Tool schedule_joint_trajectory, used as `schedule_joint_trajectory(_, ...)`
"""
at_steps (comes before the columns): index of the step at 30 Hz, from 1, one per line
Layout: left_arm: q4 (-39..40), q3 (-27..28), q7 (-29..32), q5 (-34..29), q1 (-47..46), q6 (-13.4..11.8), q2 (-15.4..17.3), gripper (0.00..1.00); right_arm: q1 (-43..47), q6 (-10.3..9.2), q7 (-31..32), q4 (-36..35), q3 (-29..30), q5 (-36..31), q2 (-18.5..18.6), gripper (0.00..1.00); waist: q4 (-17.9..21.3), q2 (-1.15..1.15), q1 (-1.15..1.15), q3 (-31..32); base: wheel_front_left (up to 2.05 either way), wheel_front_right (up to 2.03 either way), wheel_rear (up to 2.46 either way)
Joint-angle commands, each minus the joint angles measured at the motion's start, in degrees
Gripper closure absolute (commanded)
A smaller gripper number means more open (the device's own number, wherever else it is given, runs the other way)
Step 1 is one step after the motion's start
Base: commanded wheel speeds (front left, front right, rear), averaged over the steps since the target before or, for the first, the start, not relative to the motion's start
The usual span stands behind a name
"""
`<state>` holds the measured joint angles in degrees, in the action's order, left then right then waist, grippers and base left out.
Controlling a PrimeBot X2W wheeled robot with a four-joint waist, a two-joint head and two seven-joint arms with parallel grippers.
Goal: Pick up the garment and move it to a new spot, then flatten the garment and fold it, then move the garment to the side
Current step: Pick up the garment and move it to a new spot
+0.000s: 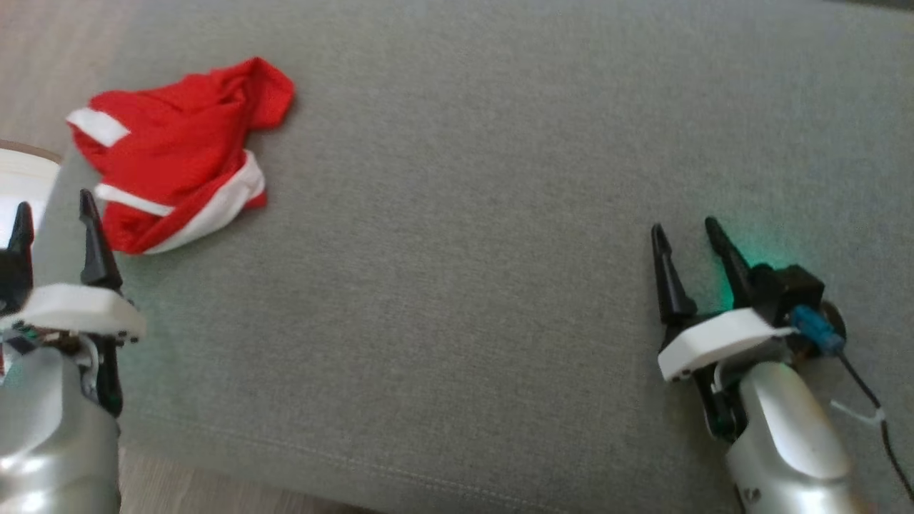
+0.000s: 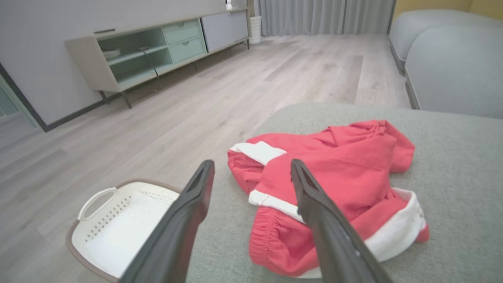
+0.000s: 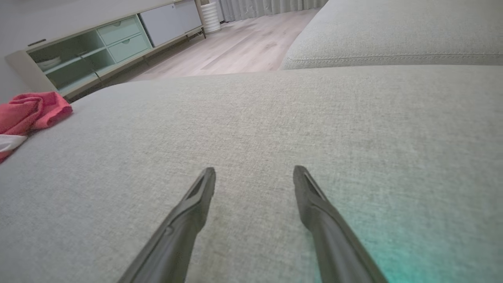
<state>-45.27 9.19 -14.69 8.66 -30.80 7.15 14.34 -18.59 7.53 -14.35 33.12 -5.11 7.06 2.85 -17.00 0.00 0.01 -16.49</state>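
A crumpled red garment with white bands lies near the left corner of the grey cushion. My left gripper hovers open just short of its near edge, nothing between the fingers. In the left wrist view the garment sits right ahead of the open left gripper. Far to the right my right gripper stands open above bare cushion. The right wrist view has the right gripper open over the fabric, and a corner of the garment at its far left.
A white perforated laundry basket stands on the wood floor beside the cushion's left edge; its rim peeks in at the head view's left. A low cabinet lines the wall. More grey cushions lie beyond.
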Motion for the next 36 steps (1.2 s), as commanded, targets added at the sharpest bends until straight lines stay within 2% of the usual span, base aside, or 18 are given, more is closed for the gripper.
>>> schedule_joint_trajectory(1,-2.0,0.4,0.2,1.5,-3.5,0.3,3.6,0.0,-2.1,-0.04,-0.6,-2.0,-0.8,-1.0,0.0,0.0,2.2,0.0,-0.01,-3.1,0.0,0.0,0.0)
schedule_joint_trajectory(7,-11.1,-6.0,3.5,10.0,-7.6,0.3,5.0,0.0,-3.3,-0.04,-0.6,-2.9,0.4,-2.9,0.0,0.0,3.9,0.0,-0.01,-6.2,0.0,0.0,0.0)
schedule_joint_trajectory(13,-17.1,-9.4,5.7,15.3,-8.1,0.3,5.6,0.02,-3.2,-0.04,-0.6,-3.1,1.3,-3.6,0.0,0.0,4.6,0.0,-0.01,-6.7,0.0,0.0,0.0)
schedule_joint_trajectory(15,-18.1,-10.8,6.5,16.6,-8.1,0.3,5.5,1.0,-3.0,-0.04,-0.6,-2.9,1.4,-3.6,0.0,0.0,4.6,0.0,-0.01,-6.4,0.0,0.0,0.0)
schedule_joint_trajectory(24,-14.5,-15.6,0.7,17.1,-11.5,0.3,10.4,1.0,-2.7,-0.04,-0.6,-2.4,0.3,-0.8,0.0,0.0,4.7,0.0,-0.01,-2.3,0.0,0.0,0.0)
schedule_joint_trajectory(30,-4.5,-18.5,-0.3,14.6,-15.1,0.3,14.0,1.0,-1.0,-0.04,-0.6,-1.9,-1.5,3.2,0.0,0.0,6.7,0.0,-0.01,3.0,0.0,0.0,0.0)
schedule_joint_trajectory(36,7.4,-21.5,-0.3,12.7,-15.8,0.3,14.0,1.0,0.4,-0.04,-0.6,-1.9,-3.5,6.7,0.0,0.0,11.7,0.0,-0.01,7.3,0.0,0.0,0.0)
